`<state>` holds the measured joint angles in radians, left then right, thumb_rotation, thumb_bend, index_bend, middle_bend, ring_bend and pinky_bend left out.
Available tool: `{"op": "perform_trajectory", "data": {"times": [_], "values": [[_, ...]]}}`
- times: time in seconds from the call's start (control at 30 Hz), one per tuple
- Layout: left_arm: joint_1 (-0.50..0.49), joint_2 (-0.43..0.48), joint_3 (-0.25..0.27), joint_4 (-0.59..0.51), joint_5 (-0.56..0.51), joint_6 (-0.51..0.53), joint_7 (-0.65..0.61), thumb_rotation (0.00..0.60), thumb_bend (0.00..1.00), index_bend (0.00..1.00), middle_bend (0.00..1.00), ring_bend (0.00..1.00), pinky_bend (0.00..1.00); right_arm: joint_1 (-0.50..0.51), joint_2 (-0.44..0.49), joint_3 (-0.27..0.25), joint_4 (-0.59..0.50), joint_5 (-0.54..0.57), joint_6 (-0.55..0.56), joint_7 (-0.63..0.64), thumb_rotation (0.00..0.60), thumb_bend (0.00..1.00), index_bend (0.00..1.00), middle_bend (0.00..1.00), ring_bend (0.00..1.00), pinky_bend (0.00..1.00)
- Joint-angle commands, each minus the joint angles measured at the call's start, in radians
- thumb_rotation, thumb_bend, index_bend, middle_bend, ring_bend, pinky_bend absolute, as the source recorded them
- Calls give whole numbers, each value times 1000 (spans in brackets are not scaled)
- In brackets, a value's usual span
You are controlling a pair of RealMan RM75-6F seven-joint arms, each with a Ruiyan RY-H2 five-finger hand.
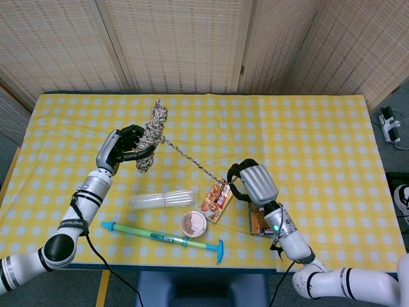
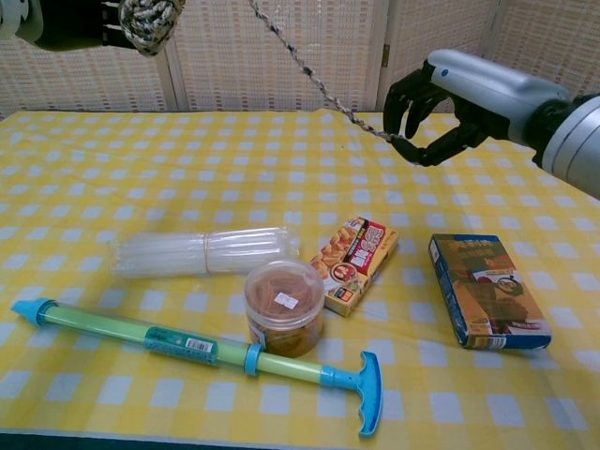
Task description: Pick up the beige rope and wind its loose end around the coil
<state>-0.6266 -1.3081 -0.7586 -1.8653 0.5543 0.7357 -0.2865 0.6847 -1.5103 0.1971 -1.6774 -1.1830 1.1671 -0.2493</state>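
Note:
The beige rope coil (image 1: 149, 135) is held up off the table in my left hand (image 1: 123, 146), whose fingers wrap its lower half. In the chest view the coil (image 2: 148, 21) sits at the top left corner beside that hand (image 2: 84, 23). The rope's loose end (image 1: 192, 161) runs taut from the coil down to my right hand (image 1: 246, 185), which pinches its tip. The chest view shows the same strand (image 2: 314, 80) crossing diagonally to my right hand (image 2: 439, 108).
Below the hands lie a clear plastic bundle (image 2: 204, 251), a round brown-lidded jar (image 2: 284, 307), a small red snack box (image 2: 354, 262), a blue box (image 2: 486, 292) and a green and blue pump stick (image 2: 197, 349) near the front edge.

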Motion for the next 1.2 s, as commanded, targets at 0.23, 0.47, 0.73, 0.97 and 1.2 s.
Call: {"op": "perform_trajectory", "data": {"times": [0.23,0.47,0.73,0.97,1.2], "values": [[33,28,86,-68,280,-105,-66,600,290,633,645,582,673,79,-47,131,12,145,-100,45,600,583,667,475,425,278],[8,14,171,-58,445,-108,-58,600,290,633,645,582,668,141,-78,207,-2,234,-108,7,600,590,669,479,435,278],[-25,2,268,-44,576,-70,0,600,290,635,645,583,663,187,-82,250,-47,285,-78,-53,600,601,668,484,441,293],[-85,-36,363,-1,572,38,237,600,290,634,646,581,663,188,-59,251,-113,301,-46,-77,600,601,669,491,442,347],[-157,-107,422,23,440,176,533,600,289,632,646,578,663,183,-38,241,-188,299,-28,-77,600,601,669,496,449,390]]}}
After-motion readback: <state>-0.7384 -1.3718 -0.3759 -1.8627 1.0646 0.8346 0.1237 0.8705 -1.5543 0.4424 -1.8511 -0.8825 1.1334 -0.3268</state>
